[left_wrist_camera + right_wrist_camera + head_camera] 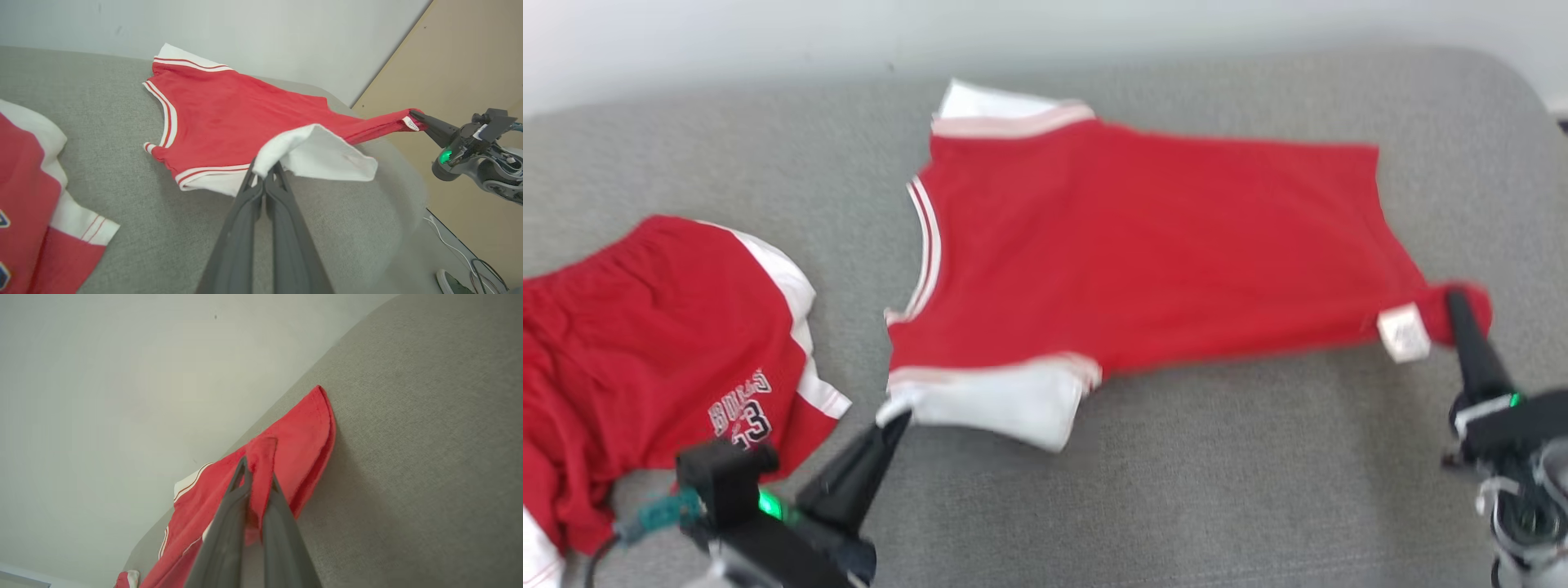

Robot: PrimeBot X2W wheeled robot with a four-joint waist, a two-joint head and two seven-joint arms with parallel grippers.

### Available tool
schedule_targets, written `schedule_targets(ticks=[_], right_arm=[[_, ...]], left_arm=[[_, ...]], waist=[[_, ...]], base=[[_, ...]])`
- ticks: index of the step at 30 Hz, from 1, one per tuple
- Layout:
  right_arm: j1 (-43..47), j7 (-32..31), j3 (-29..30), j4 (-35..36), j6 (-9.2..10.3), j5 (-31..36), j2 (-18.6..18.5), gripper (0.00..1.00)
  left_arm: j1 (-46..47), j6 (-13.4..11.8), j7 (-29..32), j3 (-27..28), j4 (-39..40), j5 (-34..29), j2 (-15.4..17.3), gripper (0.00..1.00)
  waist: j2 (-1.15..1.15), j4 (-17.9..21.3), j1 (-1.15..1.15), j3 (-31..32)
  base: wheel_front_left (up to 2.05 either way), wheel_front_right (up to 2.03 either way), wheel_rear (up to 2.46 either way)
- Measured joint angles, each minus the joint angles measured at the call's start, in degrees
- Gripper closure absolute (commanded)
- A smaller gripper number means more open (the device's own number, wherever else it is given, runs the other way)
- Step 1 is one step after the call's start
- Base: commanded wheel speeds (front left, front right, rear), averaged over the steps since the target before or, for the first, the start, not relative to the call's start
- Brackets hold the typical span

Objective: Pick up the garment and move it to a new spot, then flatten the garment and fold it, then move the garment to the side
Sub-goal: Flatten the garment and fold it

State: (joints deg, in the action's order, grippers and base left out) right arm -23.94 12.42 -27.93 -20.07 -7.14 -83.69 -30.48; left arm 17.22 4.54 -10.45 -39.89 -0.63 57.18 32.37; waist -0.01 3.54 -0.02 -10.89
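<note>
- The red jersey [1143, 245] lies spread on the grey cushion [1217, 506]. Its long axis runs side to side across the head view, with the striped neckline towards the robot's left and the hem towards its right.
- The coming move turns on the jersey's near edge, which is strung between the two arms. The left pincer [897, 418] is at the near white sleeve [996, 404], and the right pincer [1456, 304] is at the near hem corner, just beside the small white label [1403, 333]. The rest of the jersey lies away from both pincers, towards the wall.
- Left pincer: in its wrist view the long fingers are nearly together and nip the edge of the white sleeve. The sleeve is raised off the cushion and curls over the tips.
- Right pincer: in its wrist view the fingers are narrow, with a fold of red hem cloth pinched between them. The left wrist view shows that corner drawn out into a taut point past the cushion's rounded edge.
- The far sleeve and far hem corner appear to rest on the cushion, held by nothing.
- Judgement: with both near corners gripped and the cloth stretched along its length, the jersey looks ready to be lifted or dragged as one sheet. Each arm is nearer its own end, so the pull should stay even, or the sleeve end will sag.
- Red shorts [645, 327] with printed lettering lie apart on the robot's left, close beside the left arm. They could snag if the jersey is moved that way.
</note>
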Motion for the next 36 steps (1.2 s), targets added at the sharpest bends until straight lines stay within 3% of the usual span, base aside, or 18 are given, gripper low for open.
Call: schedule_targets(ticks=[6, 13, 27, 36], right_arm=[[5.8, 0.4, -1.3, 3.7, 0.0, 0.2, -1.5, 1.0], [9.0, 0.9, -4.1, 6.1, 0.0, 4.9, -4.7, 1.0], [14.7, 1.8, -5.9, 4.6, 0.0, 10.2, -9.0, 1.0], [15.1, 1.9, -3.6, 3.1, 0.0, 13.0, -8.3, 1.0]], left_arm=[[-4.5, 0.0, -0.3, -3.0, 1.2, -0.2, 0.2, 1.0], [-7.7, 0.1, -0.2, -4.8, 1.5, 0.3, -0.2, 1.0], [-8.8, 0.8, 0.3, -5.6, -3.0, 3.0, -1.0, 1.0], [-9.7, 1.5, 1.3, -7.5, -4.0, 3.6, -1.6, 1.0]], waist=[[0.0, -1.0, 0.0, 3.1], [0.0, -1.2, 0.02, 3.7], [0.0, -1.6, 0.02, 3.0], [0.01, -0.9, 0.02, 1.6]], base=[[0.0, 0.0, 0.0], [0.0, 0.0, 0.0], [0.0, 0.0, 0.0], [0.0, 0.0, 0.0]])
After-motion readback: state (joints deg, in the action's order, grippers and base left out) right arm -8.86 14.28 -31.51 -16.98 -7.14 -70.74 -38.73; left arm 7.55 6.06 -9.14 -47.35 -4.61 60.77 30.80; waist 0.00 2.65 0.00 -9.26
